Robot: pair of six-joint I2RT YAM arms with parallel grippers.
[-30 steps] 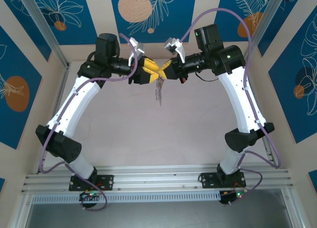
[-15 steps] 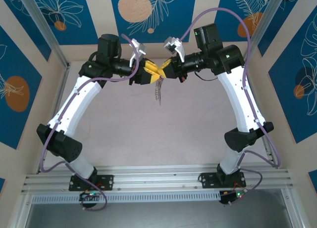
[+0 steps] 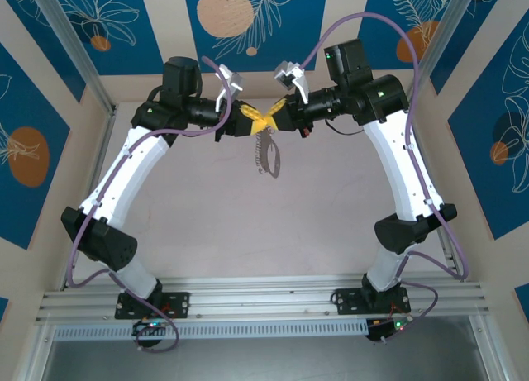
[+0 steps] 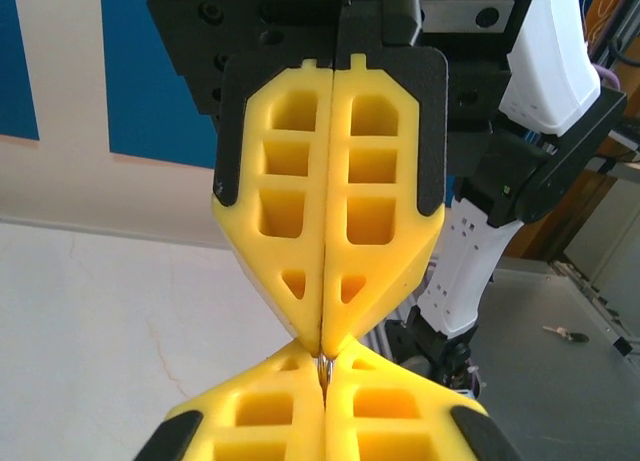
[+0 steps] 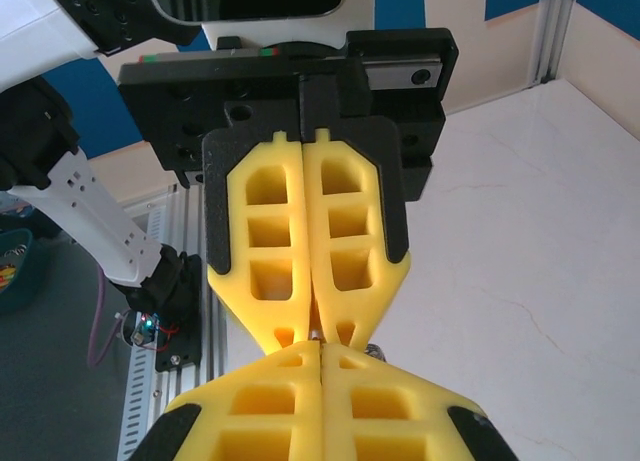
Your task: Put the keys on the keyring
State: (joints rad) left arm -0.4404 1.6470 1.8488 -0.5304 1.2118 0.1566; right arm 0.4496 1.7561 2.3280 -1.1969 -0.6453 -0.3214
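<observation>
My left gripper point(image 3: 258, 120) and right gripper point(image 3: 271, 122) meet tip to tip high over the far middle of the table, both shut. The keyring point(image 3: 270, 158), a grey loop with a short silvery chain, hangs just below the meeting tips. In the left wrist view a thin sliver of metal point(image 4: 322, 367) is pinched between my left fingertips, with the right gripper point(image 4: 323, 343) shut just above. In the right wrist view my right gripper point(image 5: 320, 347) touches the left gripper point(image 5: 316, 331), and a small silvery piece point(image 5: 375, 353) peeks out beside them. The keys are hidden.
The pale table point(image 3: 207, 216) lies well below the hanging chain. An aluminium rail point(image 3: 264, 302) with both arm bases runs along the near edge. Metal frame posts point(image 3: 78, 59) and blue patterned walls point(image 3: 33, 150) close in the sides and back.
The left gripper's jaws have shut against the right gripper's tips. The hanging chain has swung, and a grey loop now shows beside it.
</observation>
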